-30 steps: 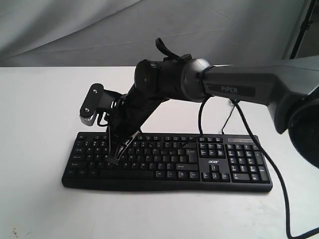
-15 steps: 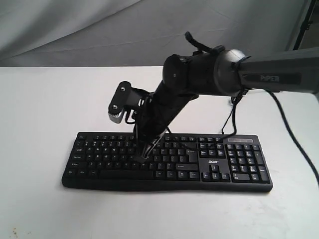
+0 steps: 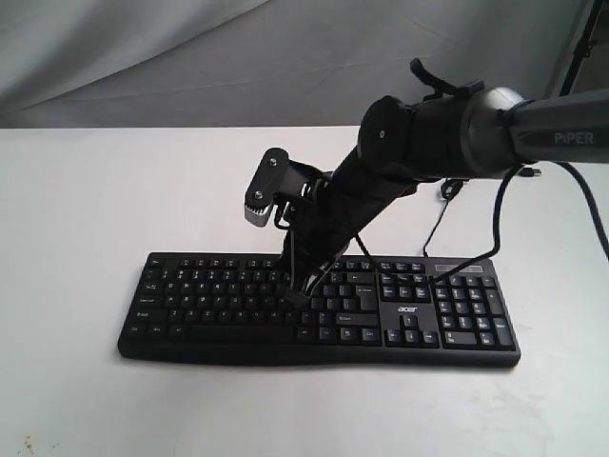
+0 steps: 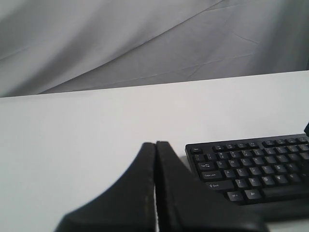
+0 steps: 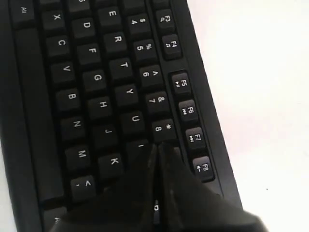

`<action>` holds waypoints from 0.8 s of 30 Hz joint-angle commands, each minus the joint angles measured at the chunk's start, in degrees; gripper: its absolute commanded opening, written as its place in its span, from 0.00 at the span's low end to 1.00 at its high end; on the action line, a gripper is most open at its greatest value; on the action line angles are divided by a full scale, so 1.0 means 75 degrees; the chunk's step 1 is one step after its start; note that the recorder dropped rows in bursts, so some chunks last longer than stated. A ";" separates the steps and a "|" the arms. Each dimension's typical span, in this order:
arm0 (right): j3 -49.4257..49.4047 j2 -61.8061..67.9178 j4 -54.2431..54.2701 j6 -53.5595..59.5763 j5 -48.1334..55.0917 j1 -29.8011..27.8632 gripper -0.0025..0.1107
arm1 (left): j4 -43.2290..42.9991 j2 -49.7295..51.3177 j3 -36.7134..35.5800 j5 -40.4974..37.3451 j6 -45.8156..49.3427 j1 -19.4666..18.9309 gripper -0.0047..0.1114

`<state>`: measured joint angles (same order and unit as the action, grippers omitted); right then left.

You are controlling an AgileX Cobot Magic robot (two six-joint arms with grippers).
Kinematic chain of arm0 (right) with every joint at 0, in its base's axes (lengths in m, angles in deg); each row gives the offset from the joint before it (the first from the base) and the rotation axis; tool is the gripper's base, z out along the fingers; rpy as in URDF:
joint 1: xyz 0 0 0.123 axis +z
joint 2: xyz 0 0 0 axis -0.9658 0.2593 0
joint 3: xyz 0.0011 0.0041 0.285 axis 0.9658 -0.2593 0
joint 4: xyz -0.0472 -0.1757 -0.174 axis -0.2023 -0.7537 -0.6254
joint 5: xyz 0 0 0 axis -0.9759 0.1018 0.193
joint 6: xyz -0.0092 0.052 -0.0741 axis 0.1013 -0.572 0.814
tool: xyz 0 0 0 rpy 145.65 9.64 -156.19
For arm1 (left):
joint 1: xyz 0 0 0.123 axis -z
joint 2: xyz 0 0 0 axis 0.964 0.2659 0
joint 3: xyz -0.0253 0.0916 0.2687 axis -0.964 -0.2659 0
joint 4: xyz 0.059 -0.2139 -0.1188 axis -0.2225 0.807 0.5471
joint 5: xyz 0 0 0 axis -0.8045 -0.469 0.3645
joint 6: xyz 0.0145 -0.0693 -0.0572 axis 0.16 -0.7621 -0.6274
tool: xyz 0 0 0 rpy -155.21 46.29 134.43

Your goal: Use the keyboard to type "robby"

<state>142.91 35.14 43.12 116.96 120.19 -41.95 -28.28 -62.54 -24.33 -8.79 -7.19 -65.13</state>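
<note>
Apparently early on, my right gripper (image 5: 157, 150), jaws pressed together, points at the keyboard (image 5: 91, 50) near the I key (image 5: 140, 145), so I judge most letters remain.

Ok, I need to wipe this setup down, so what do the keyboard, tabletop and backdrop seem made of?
The keyboard looks like matte black plastic: moulded keys, printed white legends, little sheen. The tabletop is smooth matte white, possibly laminate; I cannot tell. The backdrop seems grey fabric, given its soft folds.
</note>
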 commanded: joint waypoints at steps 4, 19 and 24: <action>-0.0080 0.0105 0.0037 0.0041 0.0031 -0.0063 0.02 | -0.0036 -0.0026 -0.0033 0.0041 -0.0021 0.0049 0.04; -0.0080 0.0209 -0.0195 -0.0202 0.0091 -0.0063 0.02 | -0.0036 -0.0026 -0.0033 0.0041 -0.0021 0.0049 0.04; -0.0080 0.0276 -0.0195 -0.0202 -0.0051 -0.0063 0.02 | -0.0036 -0.0026 -0.0033 0.0041 -0.0021 0.0049 0.04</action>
<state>142.41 36.86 41.88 115.48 120.54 -41.95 -28.28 -62.54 -24.33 -8.79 -7.19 -65.13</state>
